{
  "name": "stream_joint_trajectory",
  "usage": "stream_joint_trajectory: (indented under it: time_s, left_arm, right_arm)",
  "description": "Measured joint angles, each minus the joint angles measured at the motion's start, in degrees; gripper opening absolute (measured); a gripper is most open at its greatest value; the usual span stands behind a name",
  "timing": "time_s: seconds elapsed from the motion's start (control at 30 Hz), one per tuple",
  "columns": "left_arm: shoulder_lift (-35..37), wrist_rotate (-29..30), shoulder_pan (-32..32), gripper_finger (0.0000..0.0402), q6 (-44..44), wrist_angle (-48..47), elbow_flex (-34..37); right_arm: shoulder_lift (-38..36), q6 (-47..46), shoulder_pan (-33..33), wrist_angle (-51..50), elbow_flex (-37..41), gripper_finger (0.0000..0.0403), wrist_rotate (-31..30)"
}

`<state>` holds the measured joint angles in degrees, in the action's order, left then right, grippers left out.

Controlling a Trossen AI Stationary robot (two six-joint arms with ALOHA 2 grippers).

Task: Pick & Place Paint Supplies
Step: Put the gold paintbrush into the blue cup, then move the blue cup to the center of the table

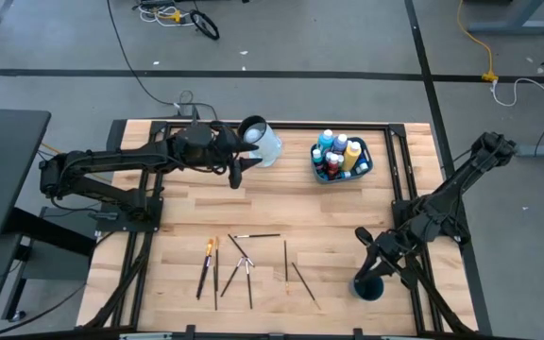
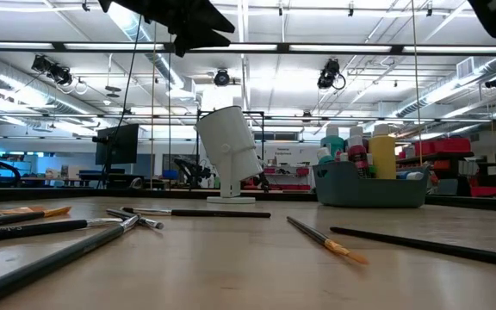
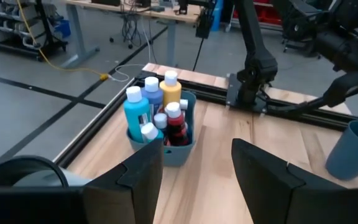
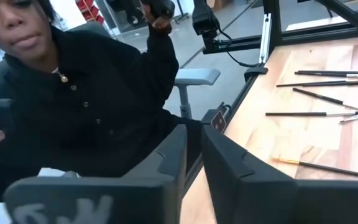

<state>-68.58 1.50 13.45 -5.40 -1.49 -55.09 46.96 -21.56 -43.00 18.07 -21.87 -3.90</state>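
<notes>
The left claw [image 1: 238, 176] is wide and holds nothing; the bottles [image 1: 338, 151] sit in a tub [image 1: 365, 168] off to its side. The right claw [image 1: 368, 275] is narrow, right above a cup [image 1: 368, 287]. Brushes [image 1: 244, 264] lie beside it.

Wooden table [image 1: 329, 212]: paintbrushes [image 1: 244, 260], tub [image 1: 341, 172], cup [image 1: 368, 286], lamp [image 1: 263, 142].

Bright overhead strip lights; near brushes [image 2: 50, 231] perhaps slightly blurred
</notes>
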Motion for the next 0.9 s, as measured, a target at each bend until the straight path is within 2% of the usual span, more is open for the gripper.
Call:
stream_joint_trajectory:
  time_s: [0.17, 0.3, 0.43, 0.53, 0.7, 0.8, 0.9]
  left_arm:
    - [0.0, 0.0, 0.0, 0.0198, 0.03, 0.08, 0.0]
    - [0.0, 0.0, 0.02, 0.0198, 0.02, 0.08, 0.0]
    - [0.0, 0.0, 0.0, 0.0198, 0.02, 0.08, 0.0]
    - [0.0, 0.0, 0.02, 0.0198, 0.02, 0.08, 0.0]
    - [0.0, 0.0, 0.02, 0.0198, -0.01, 0.08, 0.0]
    - [0.0, 0.01, 0.02, 0.0198, 0.02, 0.08, 0.0]
    - [0.0, 1.17, 0.0, 0.0198, 0.02, 0.08, 0.0]
  right_arm:
    - [0.02, 0.55, 0.0, -0.03, -0.01, 0.0093, -0.12]
    - [0.02, 4.64, 0.04, -0.05, -0.02, 0.0119, -0.94]
    - [0.02, 13.24, 0.04, -1.55, -0.04, 0.0136, -8.17]
    - [0.0, 11.4, 0.09, -3.54, -0.04, 0.0142, -12.93]
    - [0.0, 3.27, 0.07, -11.9, -0.04, 0.0138, -8.26]
    - [0.02, 3.21, 0.04, -15.21, -0.41, 0.0128, -6.66]
    - [0.02, 4.09, 0.07, -22.13, -4.63, 0.0117, -5.79]
